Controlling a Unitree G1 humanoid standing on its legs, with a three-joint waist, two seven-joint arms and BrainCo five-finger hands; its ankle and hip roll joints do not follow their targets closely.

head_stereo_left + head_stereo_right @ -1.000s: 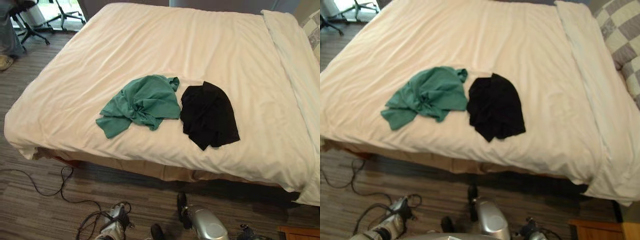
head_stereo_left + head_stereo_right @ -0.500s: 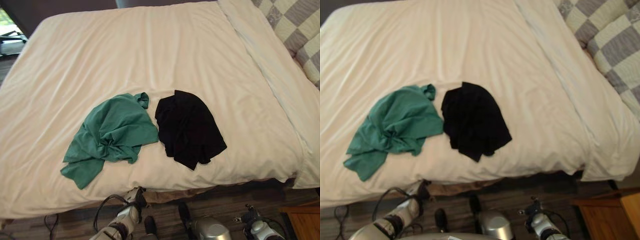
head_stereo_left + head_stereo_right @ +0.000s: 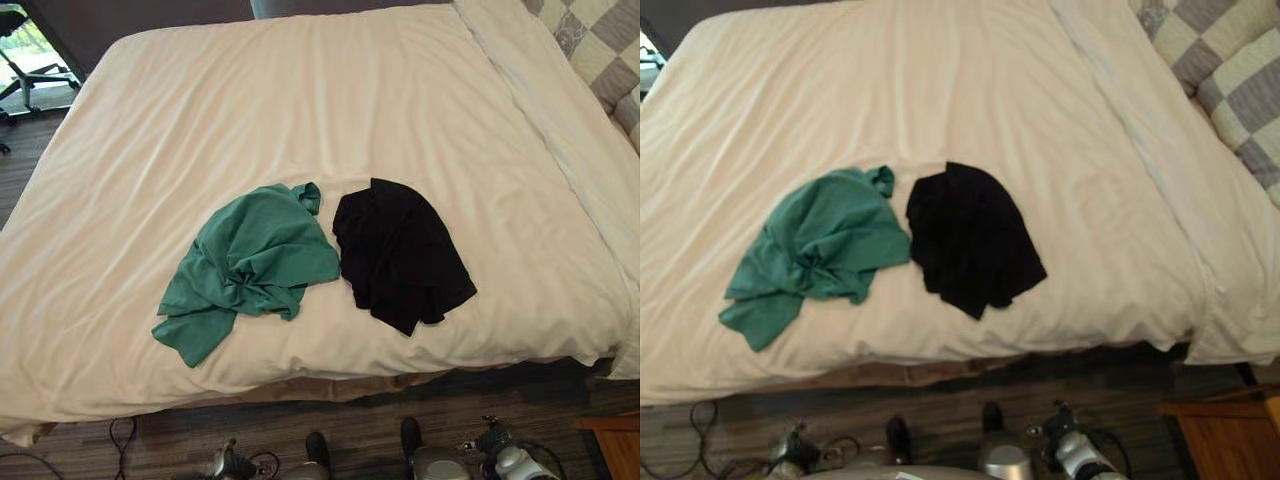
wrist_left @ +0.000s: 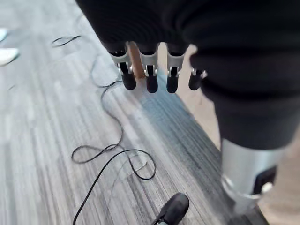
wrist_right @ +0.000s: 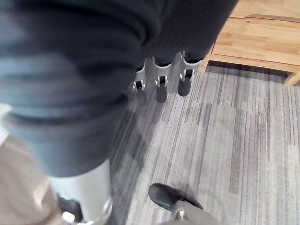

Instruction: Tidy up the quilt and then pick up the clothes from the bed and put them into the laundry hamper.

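- Cream quilt (image 3: 300, 120) lies spread flat over the bed
- Green garment (image 3: 250, 268) and black garment (image 3: 400, 250) sit crumpled side by side, near its front edge
- Left hand (image 4: 150, 70) and right hand (image 5: 161, 79) hang over the floor (image 4: 42, 140), fingers straight, empty

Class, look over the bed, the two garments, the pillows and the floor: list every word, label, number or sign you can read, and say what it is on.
None: no readable text stands anywhere.
Green garment: plain, no print or tag showing.
Black garment: plain, no print showing.
Quilt: plain cream cloth.
Checked pillows: a pattern of squares, no lettering.
Wooden furniture and floor: bare, no signs.
Left hand and right hand: no markings legible.
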